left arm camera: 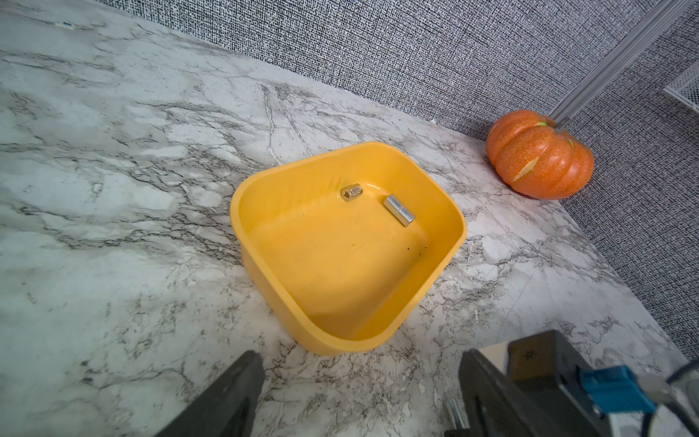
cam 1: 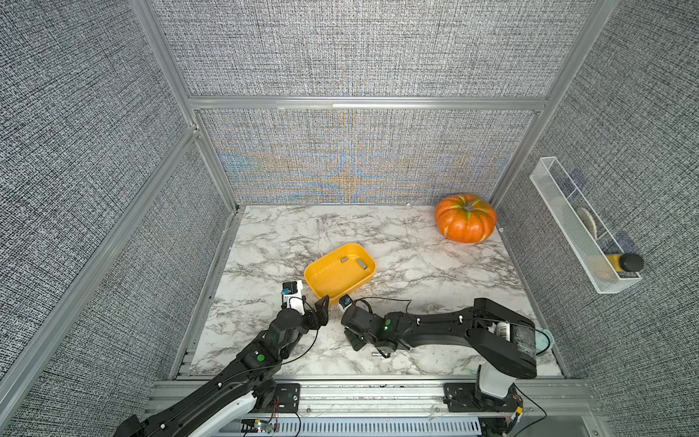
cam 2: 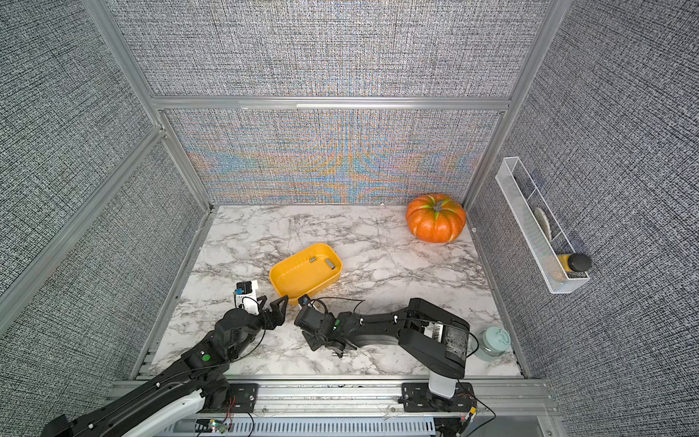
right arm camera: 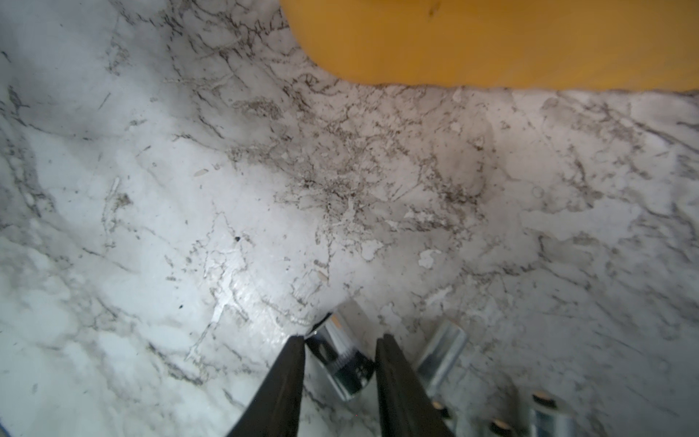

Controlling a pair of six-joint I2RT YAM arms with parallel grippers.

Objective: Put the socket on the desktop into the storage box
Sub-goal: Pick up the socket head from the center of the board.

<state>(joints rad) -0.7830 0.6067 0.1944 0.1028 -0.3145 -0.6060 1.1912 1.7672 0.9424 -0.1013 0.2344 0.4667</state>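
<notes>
Right wrist view: saw right jaws part open around socket (right arm camera: 340,363). Had left jaws wide, empty. Needed a grip, then a straight lift past neighbour socket (right arm camera: 440,352), over storage box (right arm camera: 491,45).

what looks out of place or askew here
The storage box sits askew, turned at an angle to the edges of the desktop. The pumpkin shows a pale gash-like mark on its side. Nothing is spilled.

Scanning for lettering: nothing legible anywhere. Only a white barcode sticker (cam 2: 438,331) on the right arm (cam 2: 378,329), seen in both top views, bars plain, digits too small to read. Dark marks on the socket (right arm camera: 340,363), possibly stamping or knurling, too blurred to read.
</notes>
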